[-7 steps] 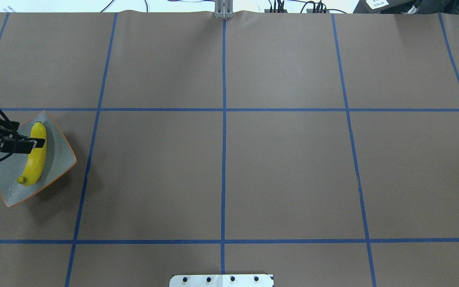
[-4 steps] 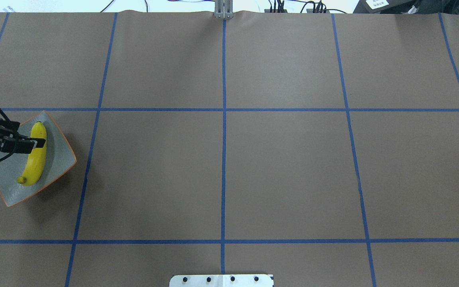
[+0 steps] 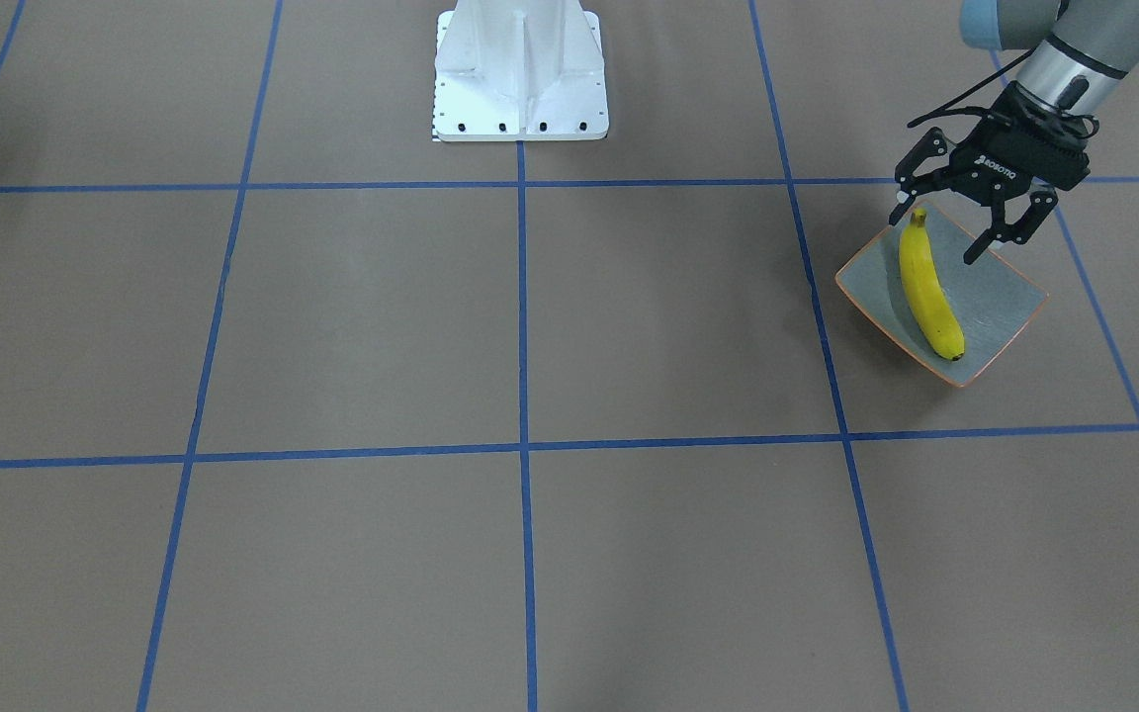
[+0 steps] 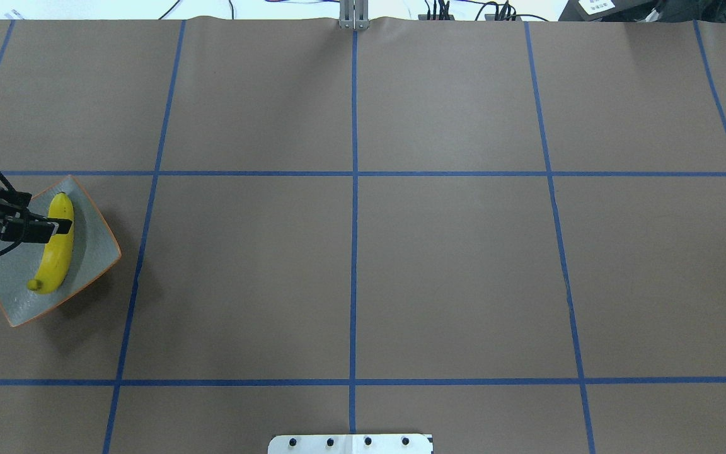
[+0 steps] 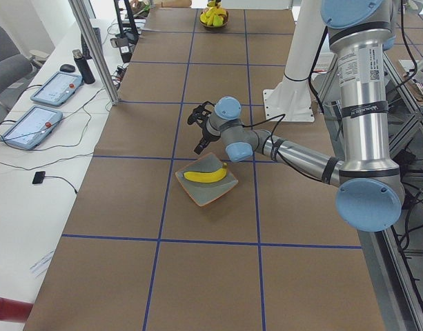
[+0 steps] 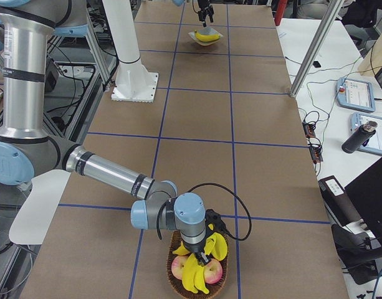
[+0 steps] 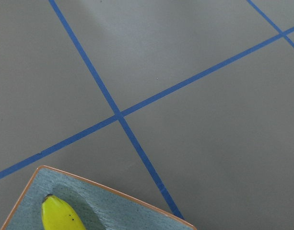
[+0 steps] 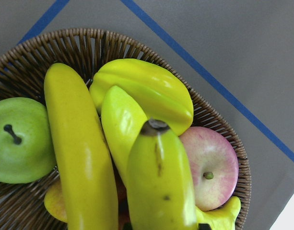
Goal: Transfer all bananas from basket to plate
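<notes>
Plainly, one banana is delivered and the next pick is in hand. From the front, the left gripper [image 3: 933,239] hangs well above the plate [image 3: 1000,297] with its jaws spread wide and nothing between them; a banana [image 3: 929,292] lies lengthwise on the plate, stem end under the gripper. Overhead, the left gripper [image 4: 48,228] sits over the banana's [image 4: 57,252] upper half, the plate [image 4: 89,239] is at the table's left edge, and the right arm is out of frame. The left side view shows the plate [image 5: 204,194] and banana [image 5: 205,176] close by, and the basket [image 5: 216,21] far off at the table's other end. The right side view has the right gripper [image 6: 206,244] down among the bananas [image 6: 194,277] in the basket [image 6: 172,285] — it has closed on one. The left wrist camera catches only a plate [image 7: 113,206] corner and the banana's [image 7: 60,215] tip. The right wrist camera looks straight into the basket [image 8: 113,40]: two bananas [image 8: 158,182], one right under the lens, crowded by a star fruit [image 8: 142,91] and an apple [image 8: 211,167]; no finger shows clearly. I judge the next move calls for a straight lift of that nearest banana clear of its neighbours — and, with basket and plate so far apart, a long carry or a hand-over.
</notes>
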